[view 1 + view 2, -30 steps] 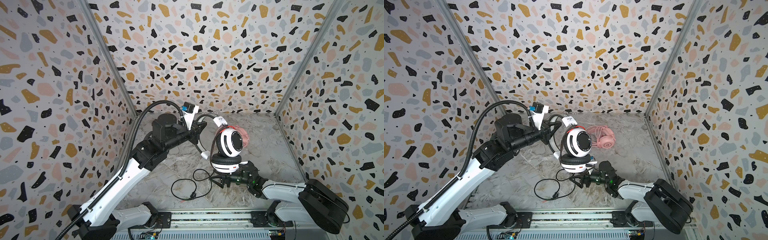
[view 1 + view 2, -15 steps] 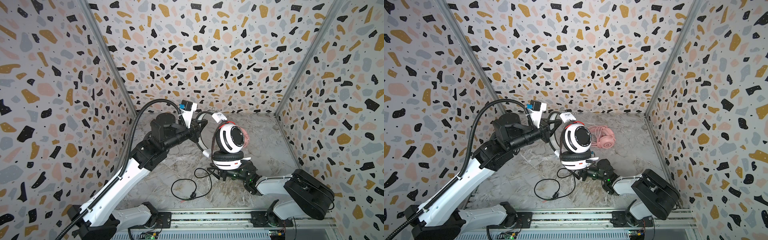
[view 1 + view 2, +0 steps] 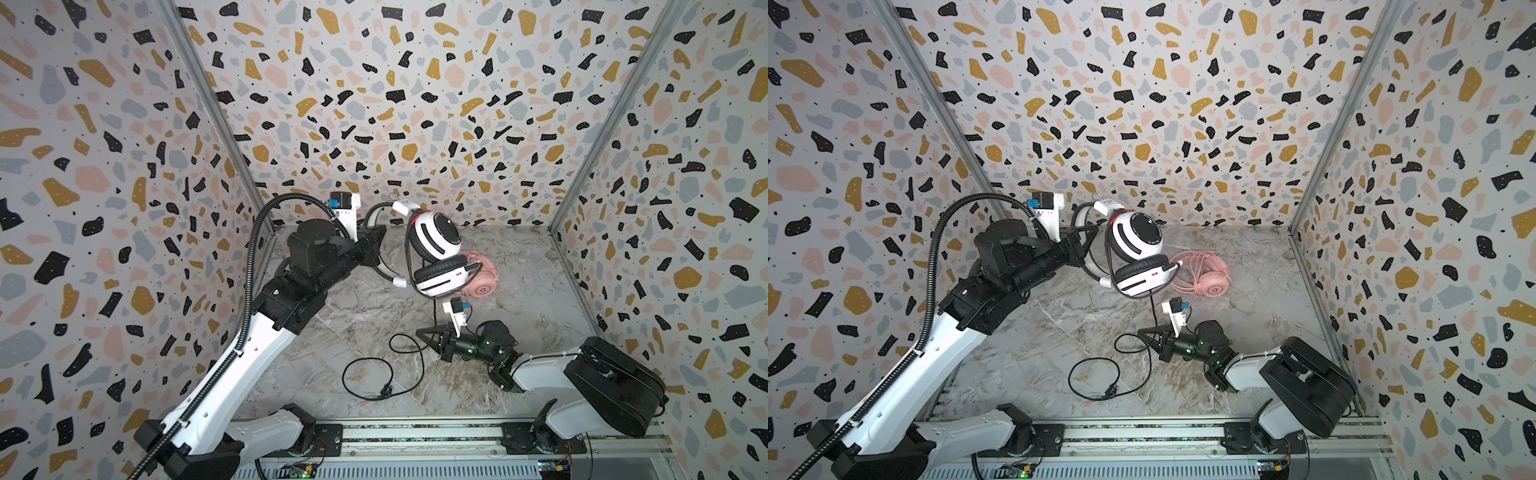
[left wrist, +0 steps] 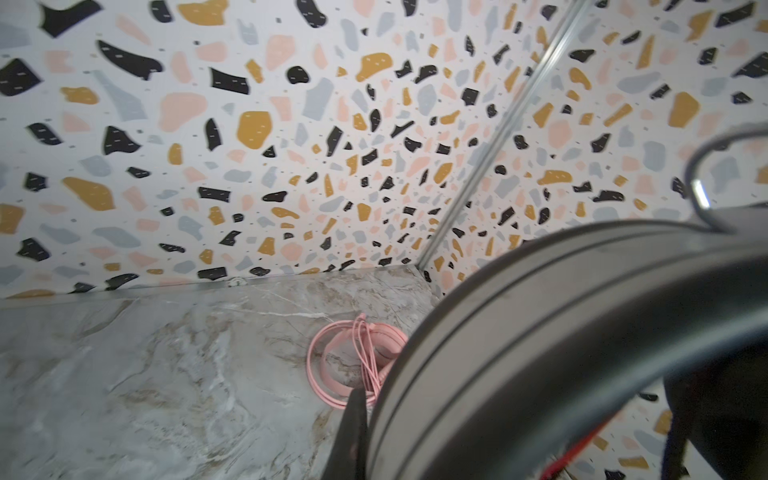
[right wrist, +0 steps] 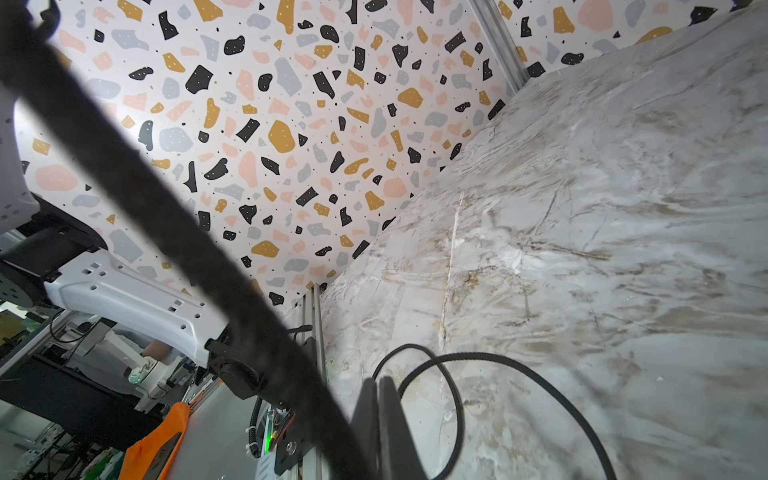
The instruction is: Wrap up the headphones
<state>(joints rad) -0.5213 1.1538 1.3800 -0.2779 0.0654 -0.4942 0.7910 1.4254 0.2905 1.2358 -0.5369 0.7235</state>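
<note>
Glossy plastic headphones (image 3: 436,239), braided cable (image 5: 166,216)

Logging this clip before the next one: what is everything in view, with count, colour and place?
white-and-black headset: one, white and black, held up above the table
pink headset: one, pink, lying at the back right, cable wound on it
black cable: one, black, hanging from the lifted headset, looped on the table
table: one, grey marble
walls: three, speckled, around the table
left fingers: black, shut on the lifted headset's band
right fingers: black, shut on the black cable, low
</note>
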